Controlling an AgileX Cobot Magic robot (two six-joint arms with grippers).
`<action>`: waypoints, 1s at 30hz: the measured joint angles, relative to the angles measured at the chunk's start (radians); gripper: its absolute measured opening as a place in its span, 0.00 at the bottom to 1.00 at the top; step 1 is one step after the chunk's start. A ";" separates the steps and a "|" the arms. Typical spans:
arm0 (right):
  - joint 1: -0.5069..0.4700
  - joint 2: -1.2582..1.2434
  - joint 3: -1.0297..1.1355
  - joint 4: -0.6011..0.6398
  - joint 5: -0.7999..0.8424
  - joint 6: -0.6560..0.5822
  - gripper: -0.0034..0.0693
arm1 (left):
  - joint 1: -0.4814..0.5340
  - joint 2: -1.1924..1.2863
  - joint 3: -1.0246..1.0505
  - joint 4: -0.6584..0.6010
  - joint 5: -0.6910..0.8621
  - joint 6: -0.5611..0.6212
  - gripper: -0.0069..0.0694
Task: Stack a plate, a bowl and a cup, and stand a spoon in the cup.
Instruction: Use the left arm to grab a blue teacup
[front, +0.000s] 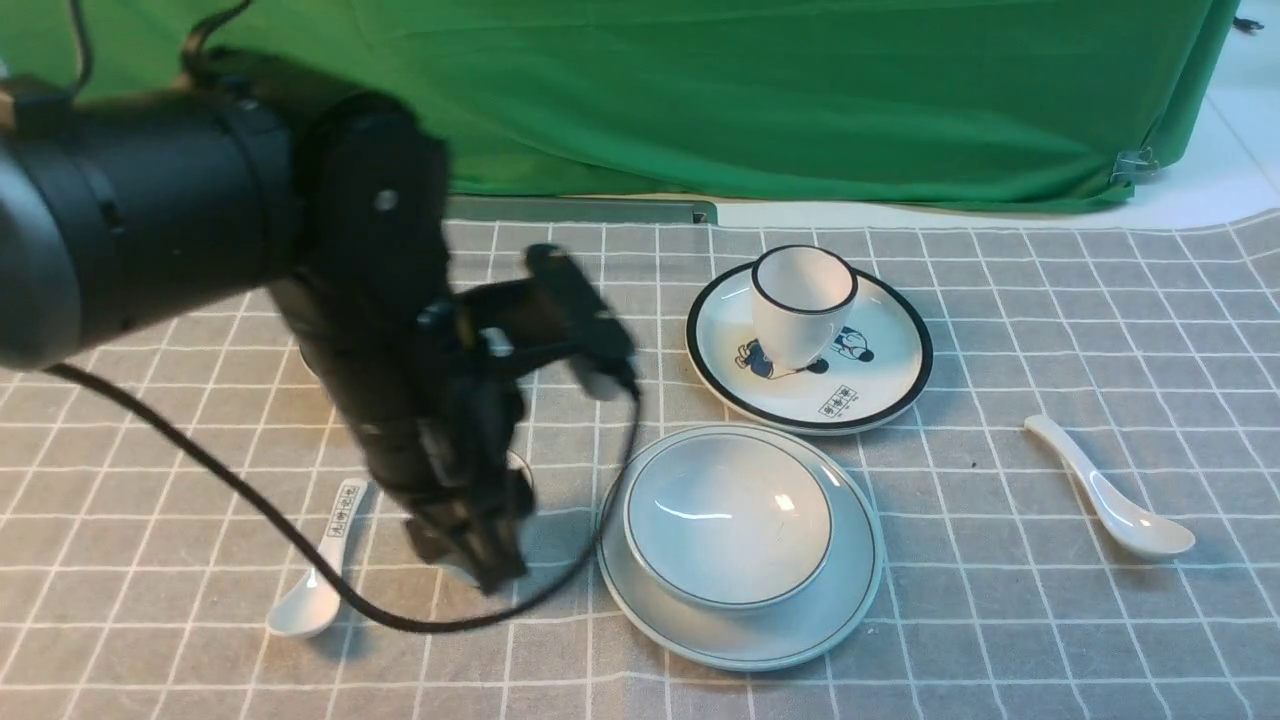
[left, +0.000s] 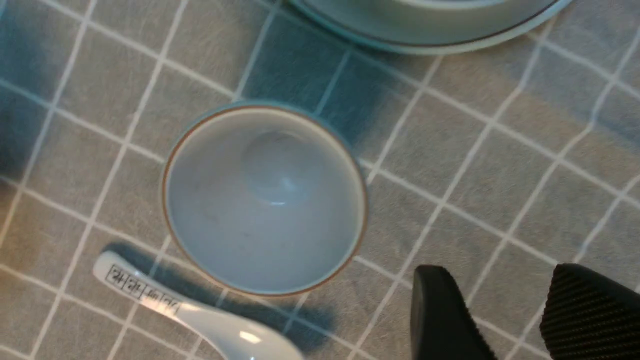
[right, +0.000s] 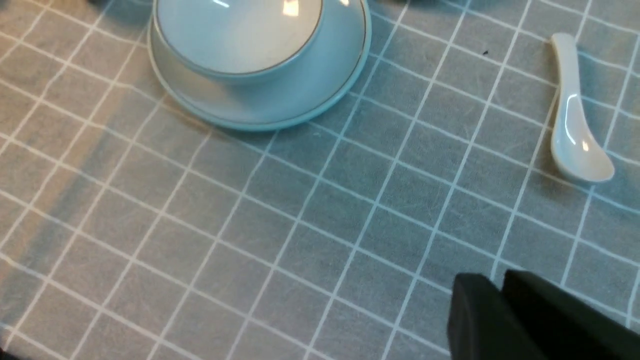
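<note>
L jaws spread near cup (left: 265, 200) (empty, upright); R jaws pressed together; bowl (front: 728, 520) sits on plate (front: 762, 640).

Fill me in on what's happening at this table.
It's a dish-stacking job, part done. The bowl already sits on the plate. The left claw hangs open and empty just beside the cup, which stands on the cloth next to a printed spoon. The plain spoon lies untouched off to the robot's right, and the right claw is shut, holding nothing.
</note>
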 joint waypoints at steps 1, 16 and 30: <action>0.000 0.000 0.000 0.000 -0.001 0.000 0.20 | 0.018 0.006 0.003 0.000 -0.013 0.004 0.48; 0.000 0.000 0.000 0.001 -0.003 0.000 0.21 | 0.076 0.102 0.010 -0.083 -0.103 0.131 0.63; 0.000 0.000 0.000 0.001 0.009 0.000 0.23 | 0.052 0.171 -0.017 -0.022 -0.100 0.088 0.14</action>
